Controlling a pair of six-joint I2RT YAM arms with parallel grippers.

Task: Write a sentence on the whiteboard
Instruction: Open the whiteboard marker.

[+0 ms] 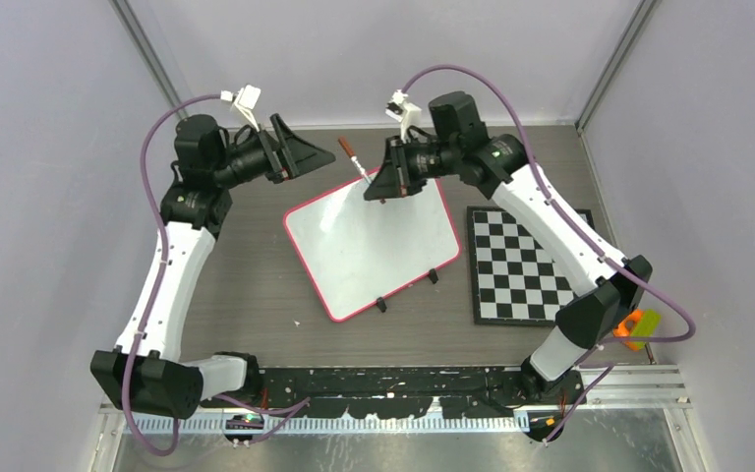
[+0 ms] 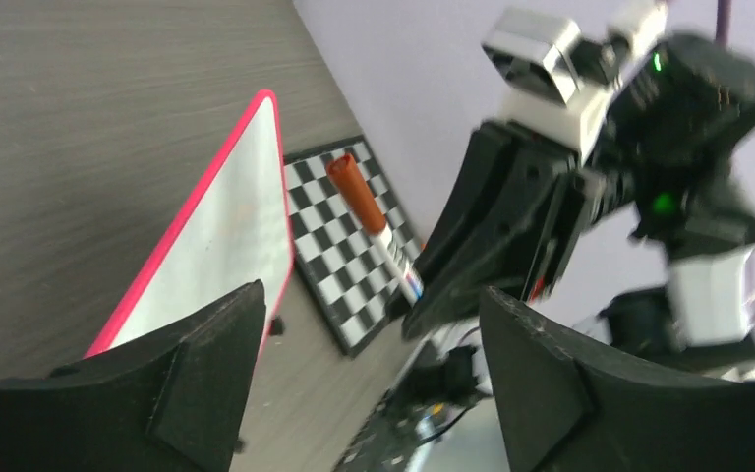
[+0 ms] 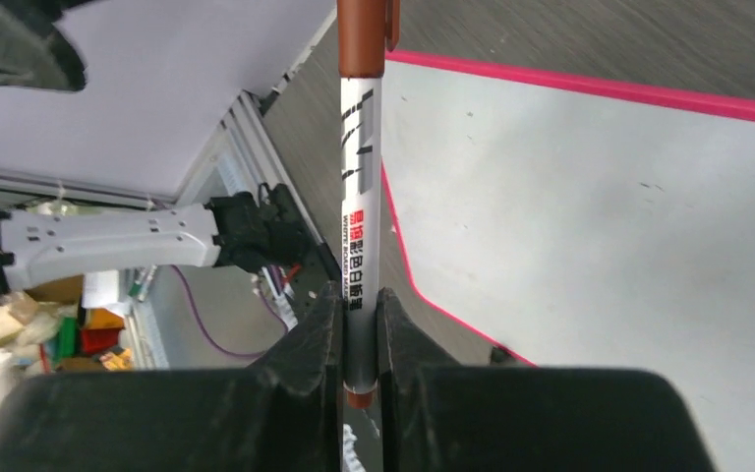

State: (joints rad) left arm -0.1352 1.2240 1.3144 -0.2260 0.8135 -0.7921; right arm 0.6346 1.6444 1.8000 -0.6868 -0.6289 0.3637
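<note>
Roughly at the middle of the worktop (image 1: 246, 265) lay the whiteboard (image 1: 369, 246), turned askew, just left of a checkered board (image 1: 521, 265). The right jaws were pinched tight on the tail of a marker (image 1: 354, 160), its brown cap reaching past the whiteboard's far edge. The left jaws hung wide apart and empty near the far left corner.

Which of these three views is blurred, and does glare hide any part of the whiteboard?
Left wrist view: blurred throughout, most on the right arm. Right wrist view: the print on the marker is sharp; the clutter behind is soft. Top view: sharp, evenly lit; the whiteboard has only a faint sheen, no glare hiding it.
</note>
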